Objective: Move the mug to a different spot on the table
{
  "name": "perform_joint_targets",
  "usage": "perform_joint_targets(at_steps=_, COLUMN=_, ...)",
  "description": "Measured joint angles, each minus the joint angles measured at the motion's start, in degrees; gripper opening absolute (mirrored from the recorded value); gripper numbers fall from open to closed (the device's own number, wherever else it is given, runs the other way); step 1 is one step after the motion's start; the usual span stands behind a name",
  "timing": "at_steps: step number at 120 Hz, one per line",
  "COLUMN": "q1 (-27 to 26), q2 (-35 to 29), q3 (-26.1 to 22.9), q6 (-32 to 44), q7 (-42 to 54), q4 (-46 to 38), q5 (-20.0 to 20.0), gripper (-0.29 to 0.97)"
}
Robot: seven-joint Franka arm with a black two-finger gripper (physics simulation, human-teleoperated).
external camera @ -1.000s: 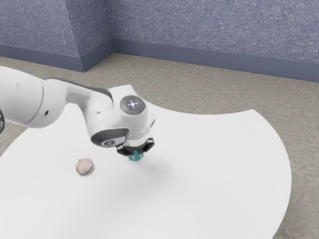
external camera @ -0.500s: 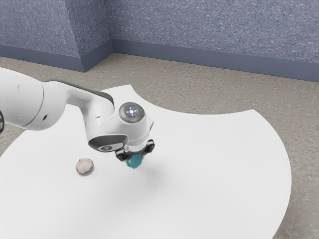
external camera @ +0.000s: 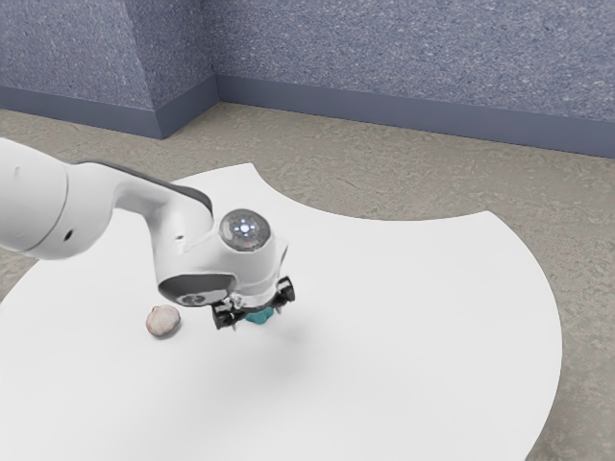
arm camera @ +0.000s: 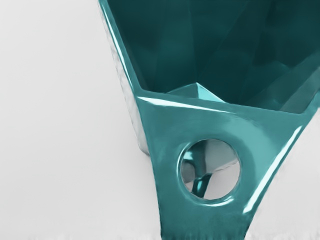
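Observation:
A small teal mug (external camera: 258, 316) stands under my hand near the middle of the white table (external camera: 432, 317). My black gripper (external camera: 253, 309) is open over it, and most of the mug is hidden by the hand. In the wrist view the teal mug (arm camera: 210, 100) sits right below the camera, showing its open inside and a handle (arm camera: 210, 170) with a round hole, with white table (arm camera: 55, 125) around it.
A small pinkish-grey lump (external camera: 163, 320) lies on the table toward the exterior view's left of the gripper, about a hand's width away. The table's curved edge (external camera: 553, 317) runs along the exterior view's right, with speckled floor and a blue wall beyond.
My hand has shifted a little toward the exterior view's left and lower, turning slightly. The pinkish lump has stayed put.

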Motion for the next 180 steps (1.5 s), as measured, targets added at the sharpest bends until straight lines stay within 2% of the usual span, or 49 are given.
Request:
perform_joint_targets(at_steps=26, q1=-0.80, q2=-6.16, q3=-3.76, q6=-0.19, q7=-1.21, q4=-3.62, q5=-0.85, gripper=0.67)
perform_joint_targets(at_steps=40, q1=-0.55, q2=-9.47, q3=-5.67, q6=-1.81, q7=0.87, q4=-3.55, q5=-10.67, gripper=0.67)
perform_joint_targets(at_steps=58, q1=-1.59, q2=-14.66, q3=-7.34, q6=-10.14, q7=5.16, q4=0.37, q5=-25.15, gripper=0.68)
perform_joint_targets(at_steps=72, q1=-2.30, q2=-15.04, q3=-7.84, q6=-14.81, q7=9.05, q4=2.38, q5=-31.37, gripper=0.68)
perform_joint_targets(at_steps=86, q1=-2.10, q2=-15.15, q3=-7.74, q6=-20.07, q7=14.54, q4=7.97, q5=-36.62, gripper=0.68)
perform_joint_targets(at_steps=102, q1=-0.83, q2=-15.07, q3=-7.83, q6=-29.59, q7=21.32, q4=16.55, q5=-39.02, gripper=0.68)
perform_joint_targets(at_steps=114, q1=-0.36, q2=-15.24, q3=-7.55, q6=-38.01, q7=27.23, q4=23.82, q5=-39.69, gripper=0.68)
perform_joint_targets(at_steps=128, q1=-0.66, q2=-14.69, q3=-6.56, q6=-43.89, q7=36.27, q4=28.75, q5=-40.02, gripper=0.68)
perform_joint_targets(at_steps=157, q1=-2.52, q2=-11.36, q3=-2.60, q6=-48.49, q7=55.69, q4=36.02, q5=-41.17, gripper=0.68)
perform_joint_targets(at_steps=180, q1=0.04, q2=-10.55, q3=-2.04, q6=-49.98, q7=67.98, q4=36.80, q5=-42.18, gripper=0.68)
